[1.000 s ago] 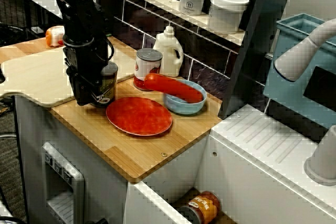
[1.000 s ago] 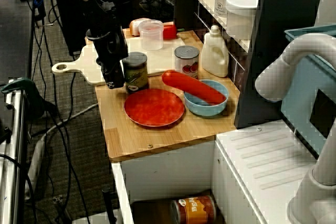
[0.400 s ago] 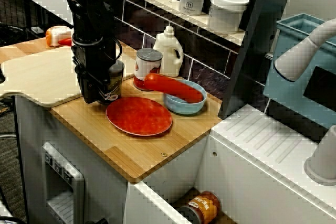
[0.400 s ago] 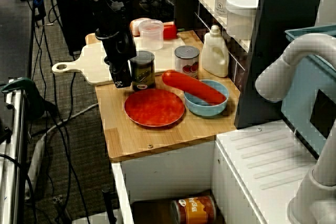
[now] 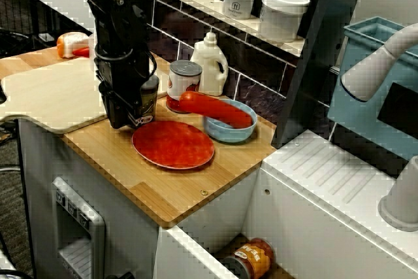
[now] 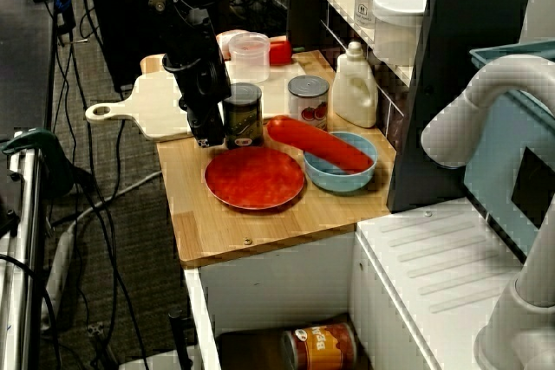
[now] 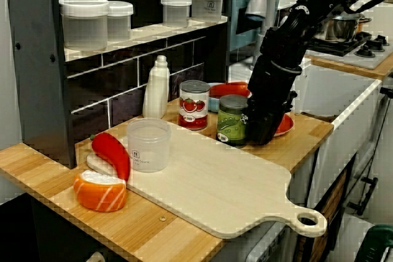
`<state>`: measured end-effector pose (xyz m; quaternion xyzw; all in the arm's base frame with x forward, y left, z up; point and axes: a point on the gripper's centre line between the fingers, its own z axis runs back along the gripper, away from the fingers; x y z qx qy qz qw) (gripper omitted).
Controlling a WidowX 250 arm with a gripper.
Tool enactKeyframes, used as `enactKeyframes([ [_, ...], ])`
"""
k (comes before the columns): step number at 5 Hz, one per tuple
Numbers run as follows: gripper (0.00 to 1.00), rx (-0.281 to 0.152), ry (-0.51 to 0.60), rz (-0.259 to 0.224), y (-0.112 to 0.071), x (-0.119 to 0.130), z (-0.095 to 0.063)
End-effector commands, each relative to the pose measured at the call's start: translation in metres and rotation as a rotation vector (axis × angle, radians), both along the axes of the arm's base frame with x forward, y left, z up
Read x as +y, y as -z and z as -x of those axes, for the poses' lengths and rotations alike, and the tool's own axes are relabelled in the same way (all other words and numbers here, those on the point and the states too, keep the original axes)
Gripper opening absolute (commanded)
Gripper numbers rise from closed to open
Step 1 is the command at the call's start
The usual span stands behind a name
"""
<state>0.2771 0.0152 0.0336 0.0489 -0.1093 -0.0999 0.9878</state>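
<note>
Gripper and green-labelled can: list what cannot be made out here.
1. Can's label text: too small, view from the side.
2. Red plate: mostly behind the arm, view from the side.
3. Tin under the counter: partly cut off by the countertop, view from the front.
</note>
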Motion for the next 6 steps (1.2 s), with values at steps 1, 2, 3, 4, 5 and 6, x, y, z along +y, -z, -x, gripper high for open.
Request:
enactKeyframes([
  [1, 0.0, -0.011, -0.007, -0.003, -0.005, 0.0, -0.014],
  [2, 0.0, 0.0, -0.005, -0.003, -0.005, -0.001, -0.019],
  [3, 0.0, 0.0, -0.007, -0.002, -0.008, -0.001, -0.023],
  [4, 0.0, 0.003, -0.012, -0.002, -0.007, 0.0, -0.026],
  [5, 0.0, 0.004, -0.015, -0.004, -0.007, 0.0, -0.028],
  [6, 0.0, 0.007, -0.018, -0.003, -0.007, 0.0, -0.029],
])
